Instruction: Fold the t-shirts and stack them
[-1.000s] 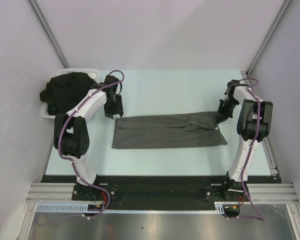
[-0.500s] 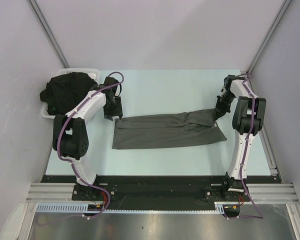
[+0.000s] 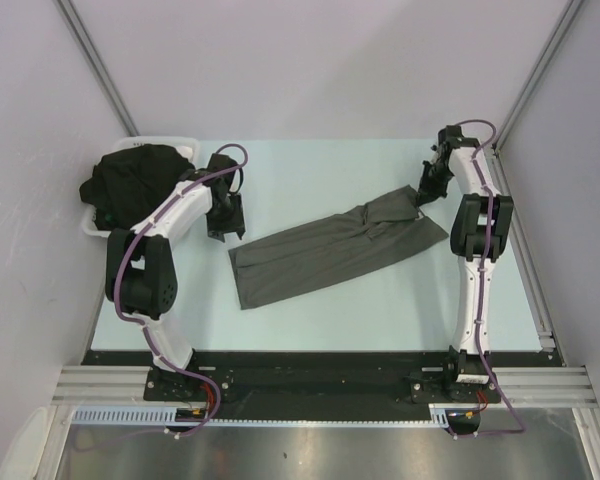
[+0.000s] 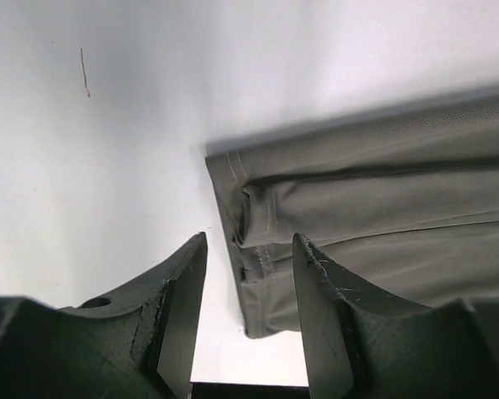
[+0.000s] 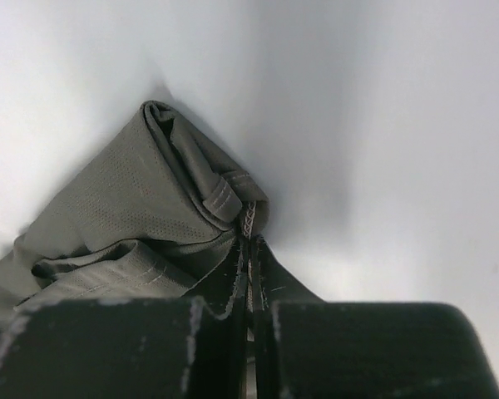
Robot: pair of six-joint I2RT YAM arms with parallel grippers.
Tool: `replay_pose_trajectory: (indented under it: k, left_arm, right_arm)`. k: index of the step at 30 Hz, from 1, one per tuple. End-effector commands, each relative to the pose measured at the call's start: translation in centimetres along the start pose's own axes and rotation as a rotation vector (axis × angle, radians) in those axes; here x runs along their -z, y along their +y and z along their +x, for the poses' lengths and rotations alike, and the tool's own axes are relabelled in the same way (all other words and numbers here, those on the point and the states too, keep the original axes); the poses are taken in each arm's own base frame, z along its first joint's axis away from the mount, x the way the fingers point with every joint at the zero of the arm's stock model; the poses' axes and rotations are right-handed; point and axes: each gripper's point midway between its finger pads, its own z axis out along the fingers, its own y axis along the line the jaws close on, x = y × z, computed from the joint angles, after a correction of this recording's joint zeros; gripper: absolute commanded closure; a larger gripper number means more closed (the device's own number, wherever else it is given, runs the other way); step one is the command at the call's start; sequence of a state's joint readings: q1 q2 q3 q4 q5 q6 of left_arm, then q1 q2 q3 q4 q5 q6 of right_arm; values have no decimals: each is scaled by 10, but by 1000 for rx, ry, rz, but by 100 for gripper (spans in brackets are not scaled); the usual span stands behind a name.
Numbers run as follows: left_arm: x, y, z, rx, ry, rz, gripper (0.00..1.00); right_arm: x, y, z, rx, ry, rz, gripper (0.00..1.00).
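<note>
grey t-shirt (image 3: 330,250): long axis near-left to far-right (diagonal) | right jaws pinch its far end | left jaws spread

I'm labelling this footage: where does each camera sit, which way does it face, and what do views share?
Top external: above and behind the robot, looking down on the table, left arm, right arm and the grey t-shirt.
Left wrist: looks past the open left gripper at the shirt's end.
Right wrist: looks past the right gripper, shut on the shirt's corner.
All share that shirt.
</note>
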State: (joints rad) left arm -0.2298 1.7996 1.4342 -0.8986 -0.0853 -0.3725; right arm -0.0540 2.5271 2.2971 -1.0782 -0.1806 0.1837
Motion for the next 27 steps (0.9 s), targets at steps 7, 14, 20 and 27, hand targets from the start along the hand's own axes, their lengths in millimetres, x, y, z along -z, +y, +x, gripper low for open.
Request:
replay_pose_trajectory:
  k: [7, 14, 20, 27]
  left_arm:
    - [18, 3, -4, -21, -37, -5, 49]
    - [17, 4, 12, -5, -14, 6, 49]
    - [7, 1, 23, 10, 11, 24, 48]
    - [0, -13, 22, -6, 2, 56, 48]
  right_arm:
    - [-15, 25, -73, 3, -245, -91, 100]
    - [-10, 49, -100, 12, -357, -173, 100]
    - [7, 65, -131, 27, -490, -211, 100]
    - [6, 82, -137, 37, -517, -265, 100]
